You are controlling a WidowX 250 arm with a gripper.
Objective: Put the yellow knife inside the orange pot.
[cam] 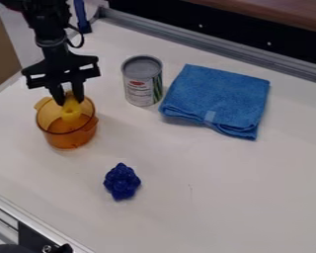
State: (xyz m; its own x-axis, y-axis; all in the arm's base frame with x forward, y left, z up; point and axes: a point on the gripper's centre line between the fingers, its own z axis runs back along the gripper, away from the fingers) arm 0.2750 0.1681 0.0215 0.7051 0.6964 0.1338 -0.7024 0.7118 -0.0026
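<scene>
Knife (pixel 71 112): is sitting within the mouth of the pot, left of the frame, its yellow top showing between the fingers.
Gripper (pixel 69 102): is hanging over the pot at upper left, its fingers closing in on the knife's top with hardly any gap beyond it, so seemingly holding it.
Pot (pixel 66 142): is standing upright, its orange wall surrounding the knife's lower part.
Pot floor: is perhaps touching the knife's end; I cannot tell. The placing step is nearing its end.
Pot rim: is calling for care; the next move is probably needing a slight lowering, then spreading the fingers and rising straight, without dragging the knife out.
</scene>
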